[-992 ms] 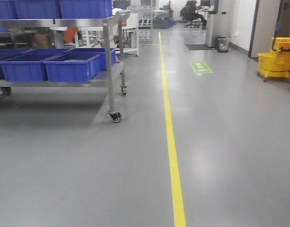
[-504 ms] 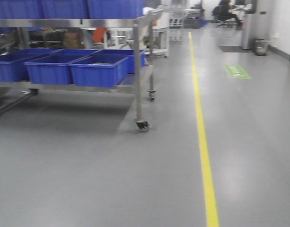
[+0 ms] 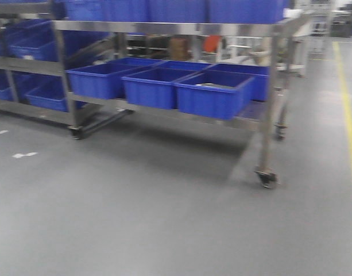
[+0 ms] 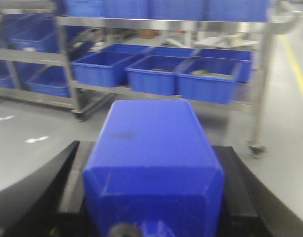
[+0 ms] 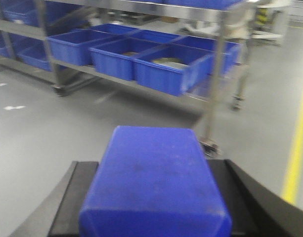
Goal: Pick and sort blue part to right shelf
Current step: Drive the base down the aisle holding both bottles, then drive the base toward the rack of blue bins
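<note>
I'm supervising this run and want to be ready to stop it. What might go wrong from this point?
1. The rack has a caster and corner post jutting toward the robot; the base might clip them.
2. The left block, in the left gripper, and the right block, in the right gripper, fill both wrist views, hiding whatever lies under a drop.
3. The blue bins look alike and some hold items already, so a wrong-bin drop seems possible.
</note>
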You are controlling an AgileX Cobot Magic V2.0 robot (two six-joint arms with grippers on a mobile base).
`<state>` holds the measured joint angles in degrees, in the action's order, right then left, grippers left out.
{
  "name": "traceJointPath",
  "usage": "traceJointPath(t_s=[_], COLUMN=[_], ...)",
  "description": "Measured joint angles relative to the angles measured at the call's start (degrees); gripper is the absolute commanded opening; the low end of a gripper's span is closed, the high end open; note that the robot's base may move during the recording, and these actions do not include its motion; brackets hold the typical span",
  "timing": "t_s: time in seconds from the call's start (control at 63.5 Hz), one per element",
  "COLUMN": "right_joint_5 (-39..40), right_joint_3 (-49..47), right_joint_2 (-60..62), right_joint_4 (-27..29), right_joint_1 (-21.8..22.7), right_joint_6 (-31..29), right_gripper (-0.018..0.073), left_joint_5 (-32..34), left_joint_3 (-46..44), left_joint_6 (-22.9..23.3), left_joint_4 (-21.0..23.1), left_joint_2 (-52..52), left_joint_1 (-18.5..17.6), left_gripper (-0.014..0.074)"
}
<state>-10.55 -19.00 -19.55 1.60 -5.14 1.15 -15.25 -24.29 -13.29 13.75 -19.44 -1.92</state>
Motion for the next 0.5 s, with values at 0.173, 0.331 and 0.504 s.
traceJointPath(t_s=[0.173,0.331,0.504], right_joint_5=[0.0,0.0,0.0], right_joint_3=[0.0,0.0,0.0], right_joint_2=[0.0,0.0,0.0], right_joint_4=[0.0,0.0,0.0], right_joint_1=[0.0,0.0,0.0], right_joint_6=[0.0,0.0,0.0], right_gripper=[0.0422,0.0422,0.0422], left_joint_5=[0.0,0.0,0.0], left_joint_3=[0.0,0.0,0.0], left_joint_6=[0.0,0.0,0.0], left_joint_4=[0.0,0.0,0.0], left_joint_2=[0.0,0.0,0.0], left_joint_1=[0.0,0.0,0.0], left_gripper=[0.0389,0.0388,0.0388])
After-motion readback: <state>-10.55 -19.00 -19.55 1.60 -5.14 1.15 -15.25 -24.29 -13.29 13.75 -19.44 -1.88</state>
